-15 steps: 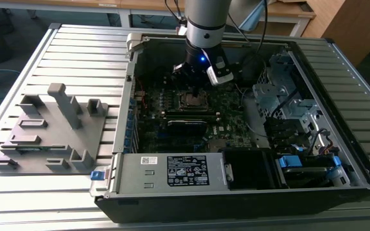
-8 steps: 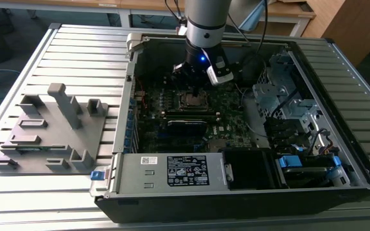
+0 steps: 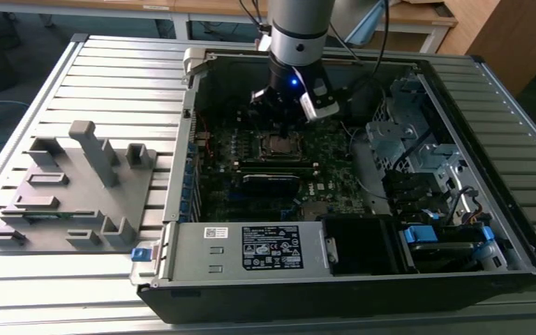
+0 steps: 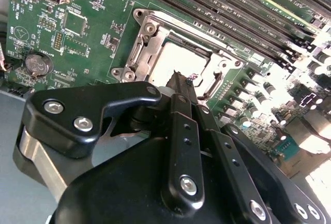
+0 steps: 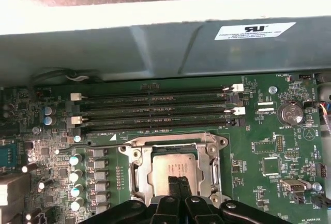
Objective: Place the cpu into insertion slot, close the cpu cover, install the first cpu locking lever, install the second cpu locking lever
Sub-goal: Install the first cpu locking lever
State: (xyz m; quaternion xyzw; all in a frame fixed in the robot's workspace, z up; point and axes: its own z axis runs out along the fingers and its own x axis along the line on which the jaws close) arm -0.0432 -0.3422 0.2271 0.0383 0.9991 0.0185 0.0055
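- gripper (image 5: 179, 182): fingers closed together, nothing between them, as I see it.
- cpu (image 5: 170, 164): directly beneath the fingertips.
- cpu cover (image 5: 209, 154): lying flat, framing the cpu.

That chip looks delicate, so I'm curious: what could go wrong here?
The gripper hangs right over the cpu, which is framed by the cpu cover; pressing off-centre might tilt or scratch it. The memory slots lie close beside the cover, so a sideways slip could hit them.
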